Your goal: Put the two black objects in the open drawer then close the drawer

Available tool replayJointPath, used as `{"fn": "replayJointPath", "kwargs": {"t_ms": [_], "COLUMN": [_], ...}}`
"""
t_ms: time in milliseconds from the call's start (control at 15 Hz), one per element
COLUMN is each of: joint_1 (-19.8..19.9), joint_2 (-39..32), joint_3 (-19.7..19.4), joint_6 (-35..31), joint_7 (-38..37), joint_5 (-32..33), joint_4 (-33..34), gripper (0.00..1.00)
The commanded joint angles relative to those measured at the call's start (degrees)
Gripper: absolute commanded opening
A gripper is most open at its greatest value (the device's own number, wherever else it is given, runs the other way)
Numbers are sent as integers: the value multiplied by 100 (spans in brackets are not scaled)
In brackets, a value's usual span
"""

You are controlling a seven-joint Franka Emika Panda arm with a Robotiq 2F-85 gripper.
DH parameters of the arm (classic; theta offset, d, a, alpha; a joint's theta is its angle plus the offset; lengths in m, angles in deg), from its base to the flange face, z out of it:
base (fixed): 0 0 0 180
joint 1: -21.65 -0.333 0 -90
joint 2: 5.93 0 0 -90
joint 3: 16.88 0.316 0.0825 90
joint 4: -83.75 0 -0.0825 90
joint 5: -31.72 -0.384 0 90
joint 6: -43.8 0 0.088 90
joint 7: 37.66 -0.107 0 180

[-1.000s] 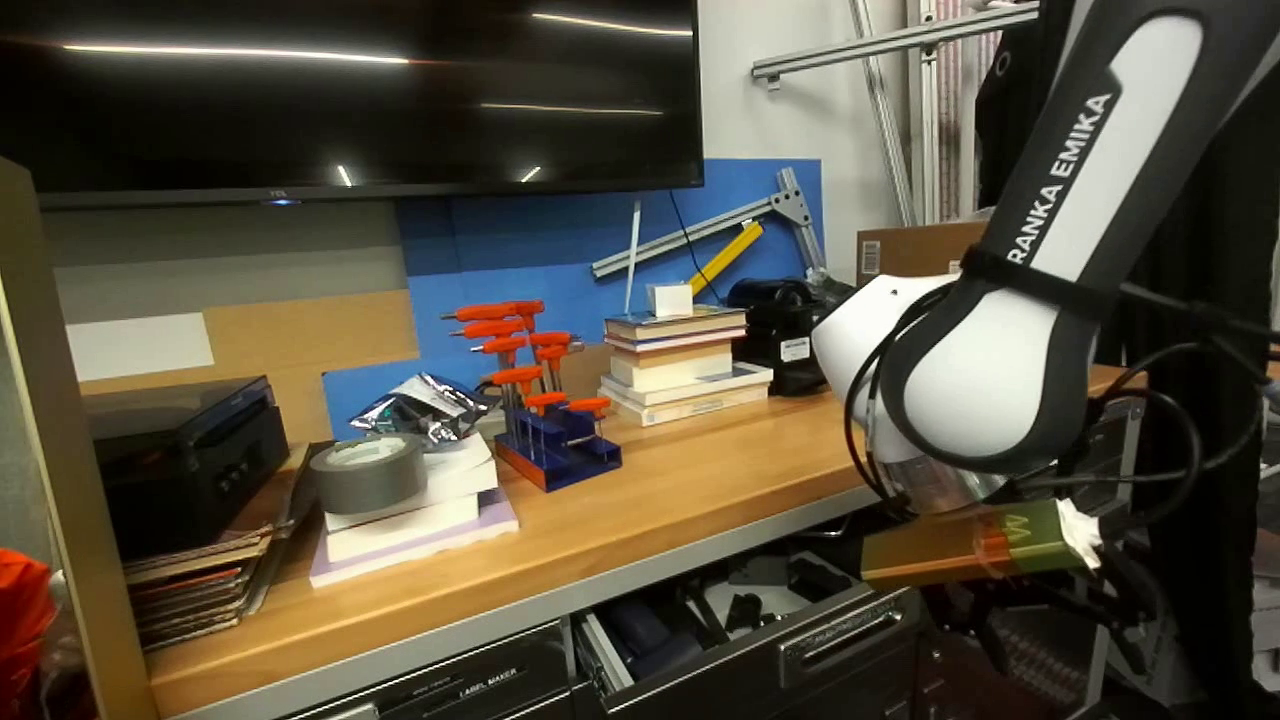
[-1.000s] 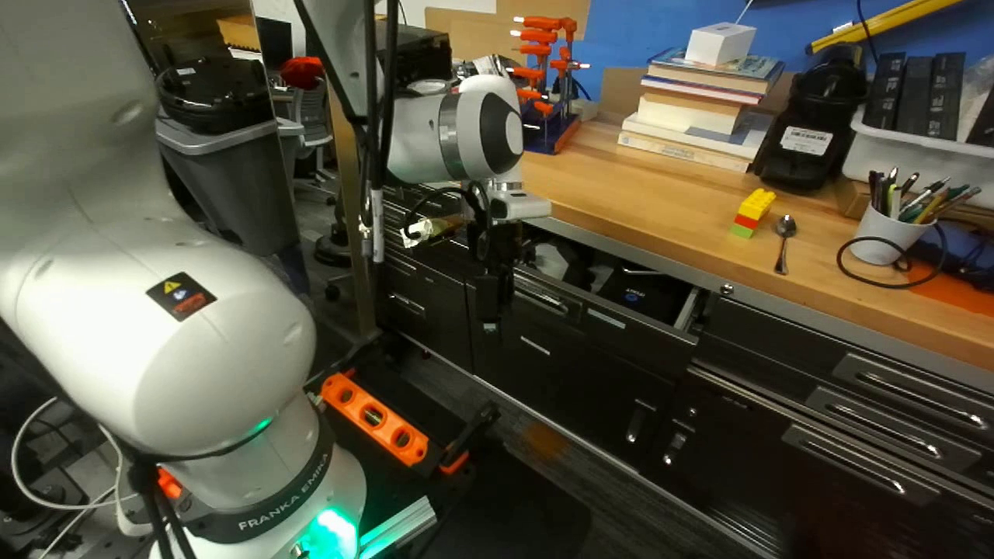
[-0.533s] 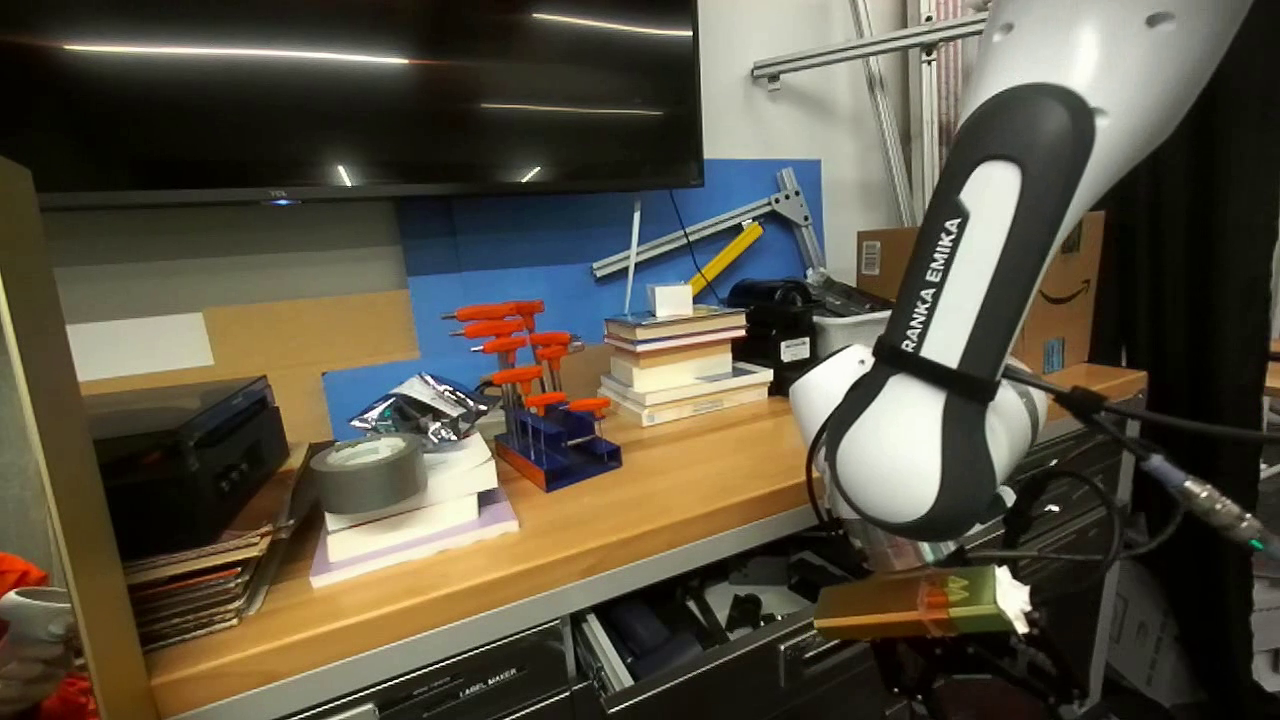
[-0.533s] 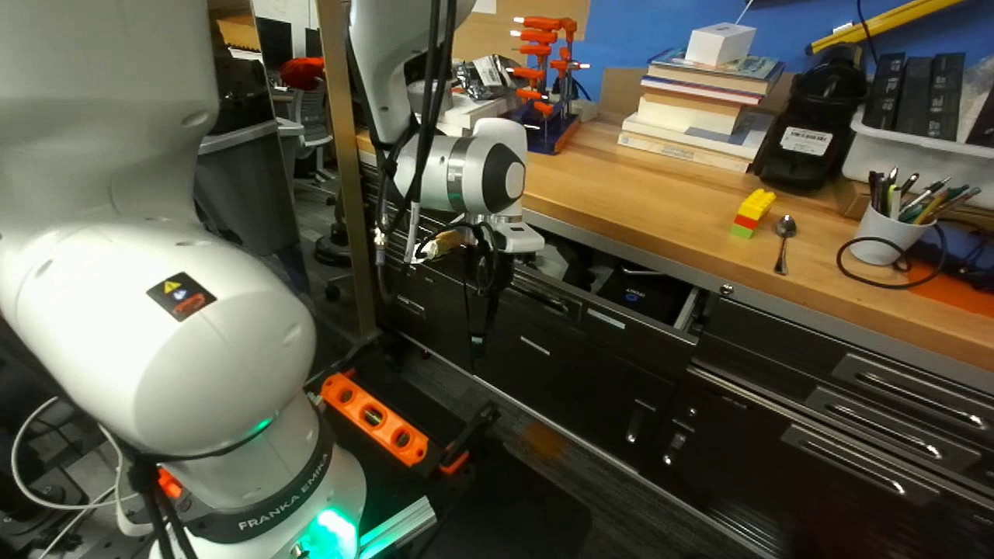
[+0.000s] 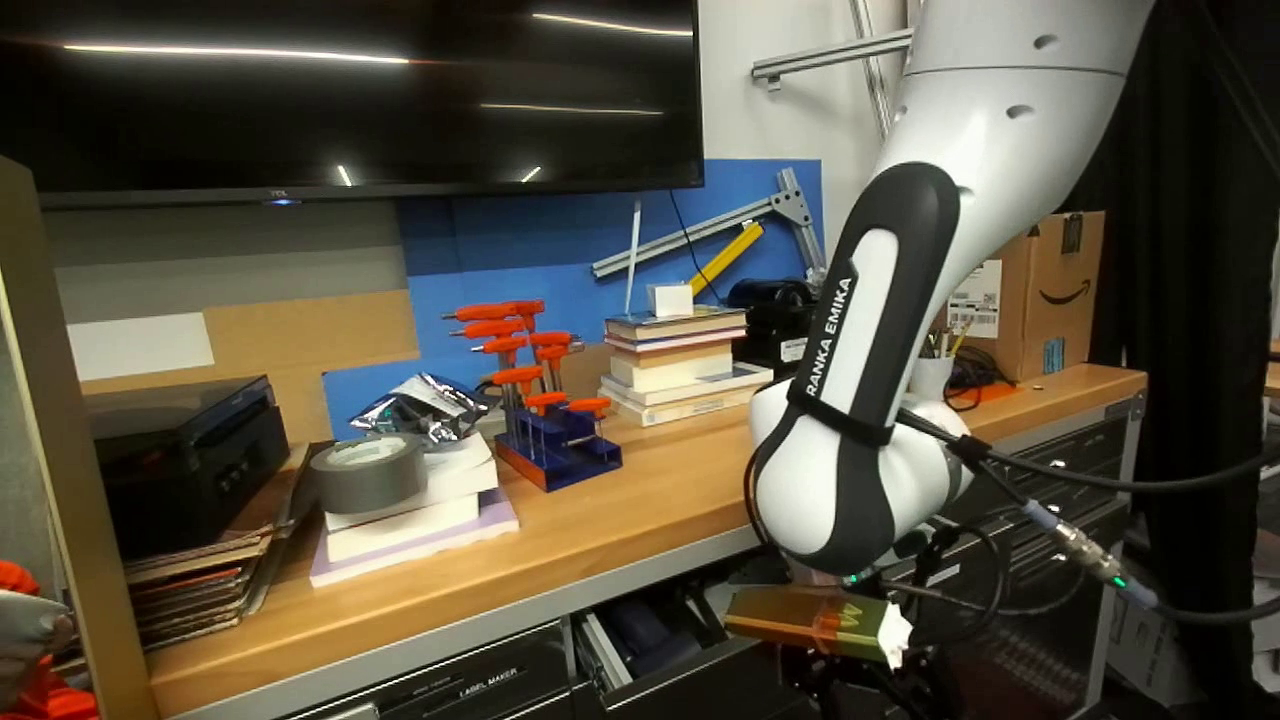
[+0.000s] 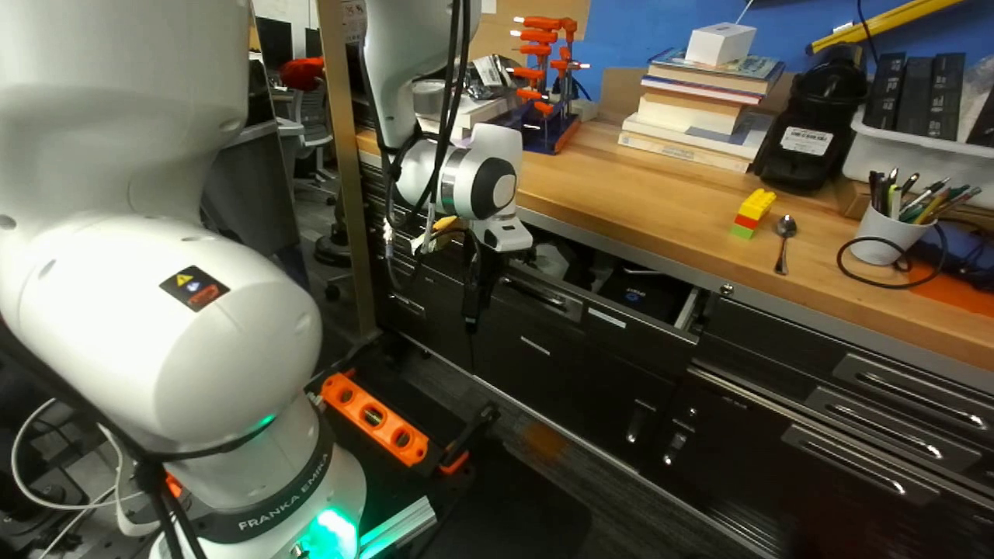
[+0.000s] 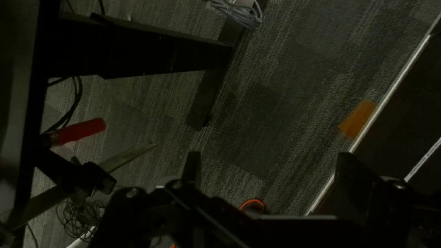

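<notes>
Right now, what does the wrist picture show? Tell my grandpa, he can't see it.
An open gripper, dark fingers spread, hangs above grey carpet, holding nothing. A red handle shows on the picture's left; on its right, an orange patch lies beside a dark cabinet.

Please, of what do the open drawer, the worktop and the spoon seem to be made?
Drawer: probably dark-coated metal, slightly glossy; its rim catches light.
Worktop: apparently smooth wood, perhaps laminate; warm brown with faint grain.
Spoon: probably polished metal; silvery, with bright highlights.
</notes>
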Motion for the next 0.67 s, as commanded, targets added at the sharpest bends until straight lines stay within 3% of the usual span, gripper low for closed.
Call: {"fn": "replayJointPath", "kwargs": {"t_ms": [0,267,600], "joint_1": [-71,-262,-652], "joint_2": [-176,-427,-858], "joint_3": [75,148,178], "joint_6": [-348,-427,-416], "joint_7": [-201,-422,-705], "joint_5": [-745,-1347,-1366], "joint_4": [193,601,1370], "gripper": [100,100,100]}}
